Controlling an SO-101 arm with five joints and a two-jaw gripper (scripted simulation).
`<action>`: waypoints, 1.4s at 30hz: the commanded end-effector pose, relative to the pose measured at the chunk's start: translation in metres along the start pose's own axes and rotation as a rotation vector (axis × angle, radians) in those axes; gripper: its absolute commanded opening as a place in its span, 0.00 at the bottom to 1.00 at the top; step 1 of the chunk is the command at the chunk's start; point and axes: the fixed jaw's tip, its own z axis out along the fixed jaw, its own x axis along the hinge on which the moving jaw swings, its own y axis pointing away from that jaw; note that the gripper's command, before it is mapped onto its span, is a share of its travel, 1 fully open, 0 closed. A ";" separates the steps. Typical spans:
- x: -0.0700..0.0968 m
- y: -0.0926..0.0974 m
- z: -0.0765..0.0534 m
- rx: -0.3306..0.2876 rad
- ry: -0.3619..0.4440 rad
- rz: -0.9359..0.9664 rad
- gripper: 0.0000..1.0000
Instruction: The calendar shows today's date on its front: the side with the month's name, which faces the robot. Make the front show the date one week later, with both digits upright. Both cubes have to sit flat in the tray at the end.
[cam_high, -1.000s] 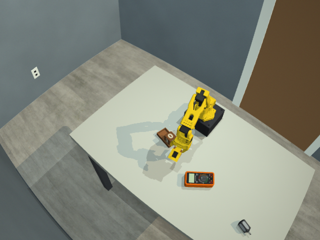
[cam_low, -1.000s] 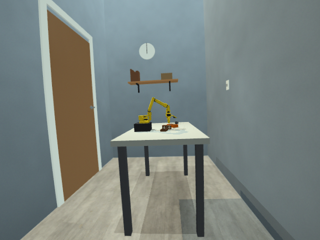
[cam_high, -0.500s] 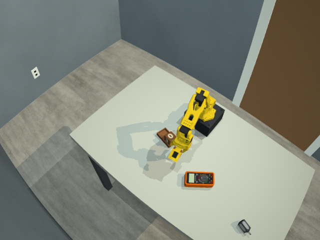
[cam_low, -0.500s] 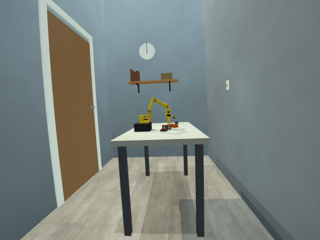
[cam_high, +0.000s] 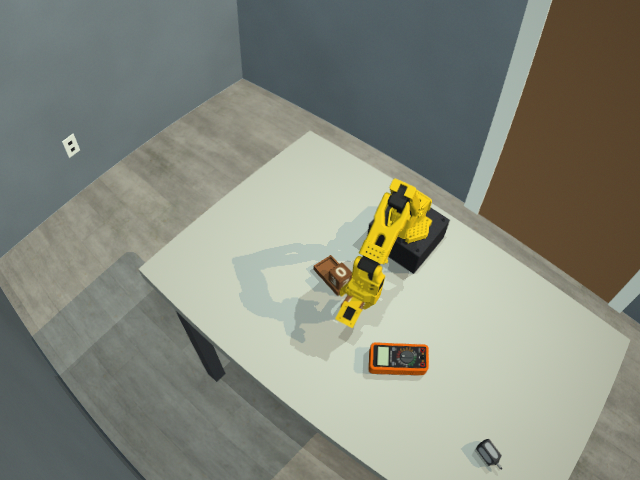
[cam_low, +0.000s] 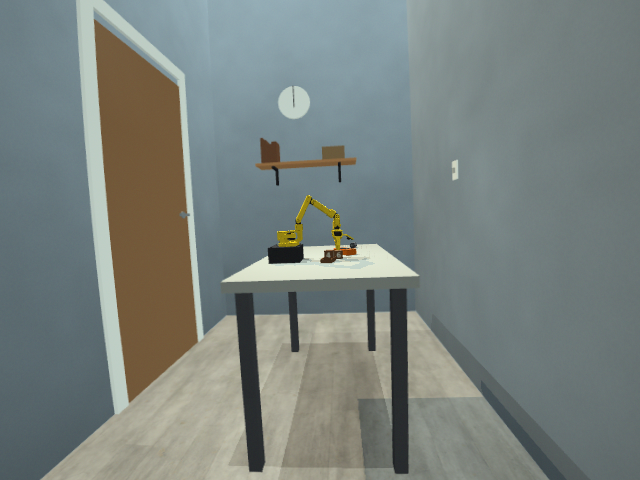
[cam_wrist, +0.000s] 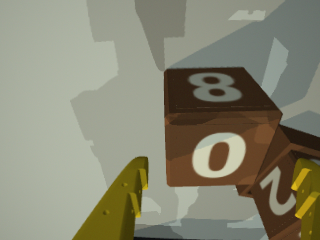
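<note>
The brown calendar tray (cam_high: 324, 267) (cam_low: 326, 260) is on the table. One cube (cam_high: 340, 273) (cam_low: 328, 254) (cam_wrist: 276, 197) sits in it, with a 0 on top in the top view, a 4 in the exterior view and a 2 in the wrist view. The other cube (cam_wrist: 220, 150) (cam_low: 338, 254) is outside the tray on the table, showing 0 and 8 in the wrist view and 6 in the exterior view. My gripper (cam_wrist: 222, 162) is open and empty above this loose cube, whose 0 face appears between the fingertips. The top view mostly hides this cube behind the gripper. The calendar's front is not readable.
An orange multimeter (cam_high: 398, 358) (cam_low: 347, 251) lies on the table beyond the loose cube. A small dark object (cam_high: 488, 453) (cam_low: 353, 245) is near the table's far end. The black base block (cam_high: 417, 248) (cam_low: 285, 253) stands under the arm.
</note>
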 end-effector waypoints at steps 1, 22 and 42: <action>0.000 0.002 0.008 -0.001 0.000 -0.001 0.35; 0.001 0.002 0.025 -0.001 0.000 -0.001 0.35; 0.001 0.001 0.025 -0.001 0.000 -0.001 0.33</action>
